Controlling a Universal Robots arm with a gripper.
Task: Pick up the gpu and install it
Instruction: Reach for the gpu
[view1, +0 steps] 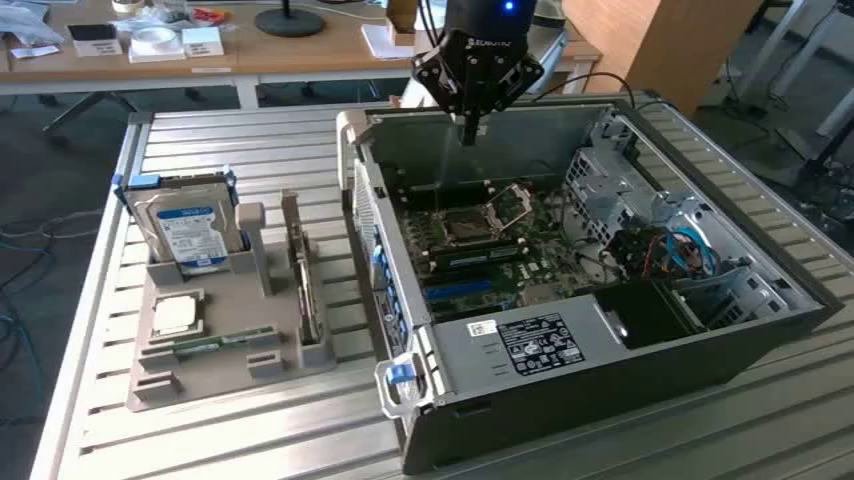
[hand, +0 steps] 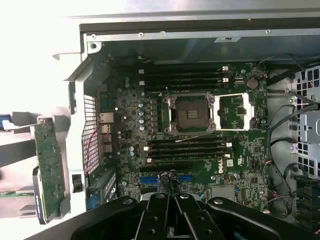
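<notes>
The gpu (view1: 306, 292) is a thin dark card standing on edge in the grey holder (view1: 247, 300), just outside the open computer case (view1: 574, 310); in the wrist view the gpu (hand: 49, 167) shows a greenish board face beside the case wall. My gripper (view1: 467, 132) hangs over the back part of the case, above the motherboard (view1: 487, 250), well apart from the gpu. Its fingers (hand: 159, 220) are shut together with nothing between them. Blue card slots (hand: 150, 178) lie on the board just ahead of the fingertips.
The holder also carries a blue-labelled hard drive (view1: 194, 225), a processor (view1: 176, 315) and a green RAM stick (view1: 214, 343). The open CPU socket (hand: 192, 112), cables (view1: 674, 250) and drive cage (view1: 621, 175) crowd the case. A cluttered desk (view1: 200, 45) stands behind.
</notes>
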